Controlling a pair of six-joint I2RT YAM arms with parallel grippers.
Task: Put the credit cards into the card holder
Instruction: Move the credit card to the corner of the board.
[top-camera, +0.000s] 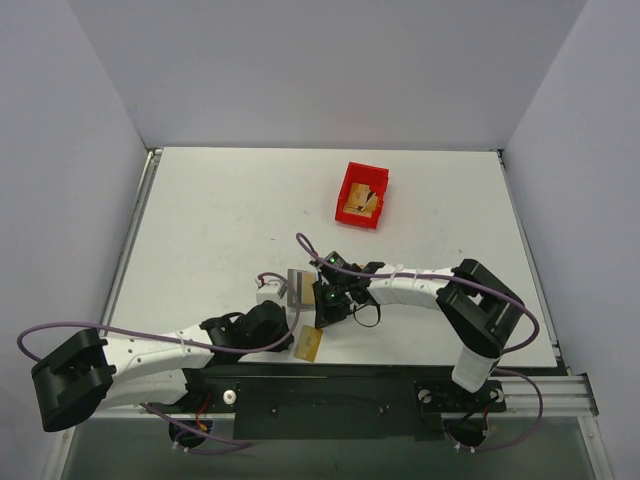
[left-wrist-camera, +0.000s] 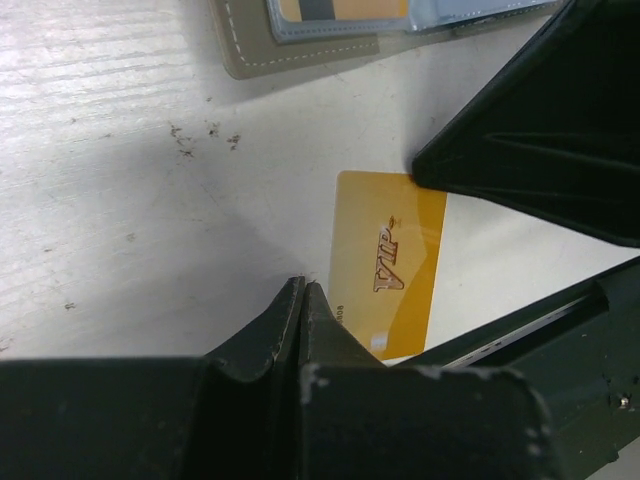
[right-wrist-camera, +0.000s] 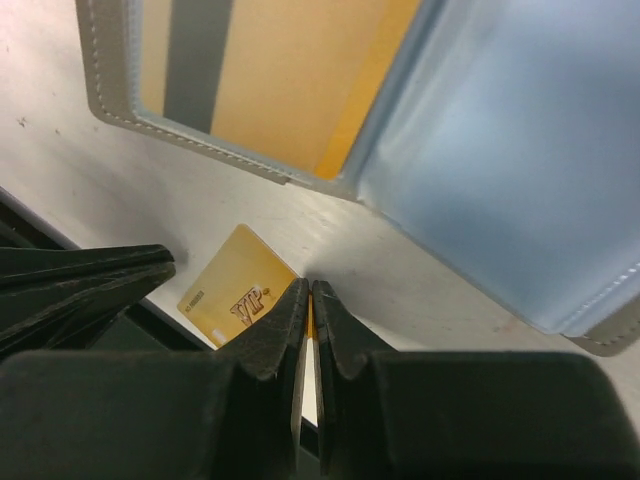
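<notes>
The grey card holder (right-wrist-camera: 110, 105) lies open on the table, a gold card with a black stripe (right-wrist-camera: 270, 80) in its pocket and its bluish flap (right-wrist-camera: 520, 150) spread to the right. It also shows in the top view (top-camera: 296, 285) and the left wrist view (left-wrist-camera: 300, 55). A gold "VIP" card (left-wrist-camera: 390, 260) lies flat near the front edge (top-camera: 309, 343). My right gripper (right-wrist-camera: 310, 285) is shut, its tips at that card's corner, holding nothing that I can see. My left gripper (left-wrist-camera: 303, 285) is shut and empty just left of the card. Another card (top-camera: 360, 203) lies in the red bin.
The red plastic bin (top-camera: 347, 180) stands at the back, right of centre. The black front rail (top-camera: 330, 385) runs just in front of the VIP card. Both arms (top-camera: 420, 290) crowd the near middle of the table. Grey walls enclose the table.
</notes>
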